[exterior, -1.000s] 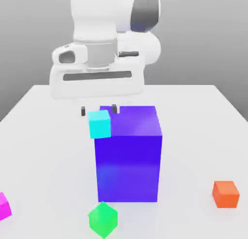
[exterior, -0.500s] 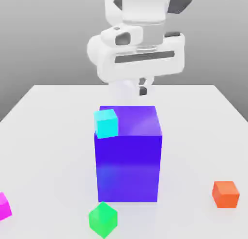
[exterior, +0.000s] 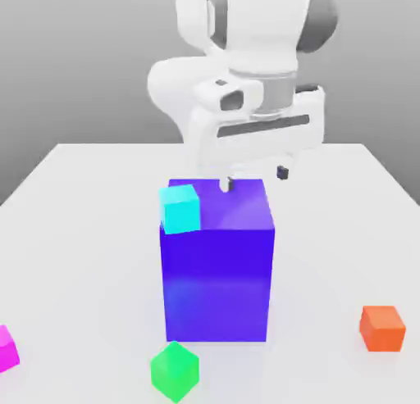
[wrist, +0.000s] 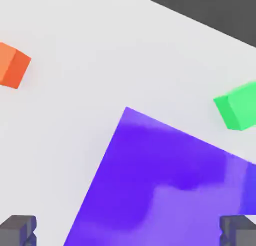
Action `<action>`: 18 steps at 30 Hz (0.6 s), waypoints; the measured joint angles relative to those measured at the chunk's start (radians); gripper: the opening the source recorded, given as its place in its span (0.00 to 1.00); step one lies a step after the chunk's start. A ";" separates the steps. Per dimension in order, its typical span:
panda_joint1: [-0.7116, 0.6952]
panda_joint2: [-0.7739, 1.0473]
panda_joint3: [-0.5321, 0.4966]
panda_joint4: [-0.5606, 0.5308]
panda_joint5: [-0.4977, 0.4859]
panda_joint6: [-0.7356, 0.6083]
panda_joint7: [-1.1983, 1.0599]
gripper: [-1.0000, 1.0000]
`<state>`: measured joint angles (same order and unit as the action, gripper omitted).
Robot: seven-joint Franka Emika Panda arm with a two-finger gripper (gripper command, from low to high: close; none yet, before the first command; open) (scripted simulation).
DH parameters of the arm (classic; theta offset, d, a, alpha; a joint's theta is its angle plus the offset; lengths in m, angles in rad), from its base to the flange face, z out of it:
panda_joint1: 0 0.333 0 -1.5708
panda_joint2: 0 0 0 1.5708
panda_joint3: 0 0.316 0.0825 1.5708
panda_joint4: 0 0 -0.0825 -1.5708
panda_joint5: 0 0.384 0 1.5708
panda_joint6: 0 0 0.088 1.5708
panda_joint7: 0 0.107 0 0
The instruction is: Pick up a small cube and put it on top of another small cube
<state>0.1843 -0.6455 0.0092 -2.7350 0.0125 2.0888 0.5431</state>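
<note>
Atop the blue-purple block (exterior: 217, 263) sits the plain cyan small cube (exterior: 180, 208).

You have a big blue-purple block (exterior: 217, 263) standing in the middle of the white table (exterior: 82, 230). A green cube (exterior: 175, 370) sits on the table just in front of the block, near its corner on the exterior view's left. An orange cube (exterior: 382, 328) sits well apart from the block, on the exterior view's right. A pink cube (exterior: 6, 348) peeks in at the exterior view's left edge, partly cut off.
</note>
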 joint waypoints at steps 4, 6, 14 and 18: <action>0.003 0.105 -0.089 0.058 0.030 0.037 -0.139 1.00; 0.004 0.168 -0.138 0.086 0.050 0.067 -0.220 1.00; -0.015 0.427 -0.317 0.195 0.156 0.194 -0.566 1.00; -0.052 0.560 -0.382 0.250 0.224 0.255 -0.750 1.00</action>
<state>0.1328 -0.0850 -0.3731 -2.4847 0.2361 2.3443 -0.2073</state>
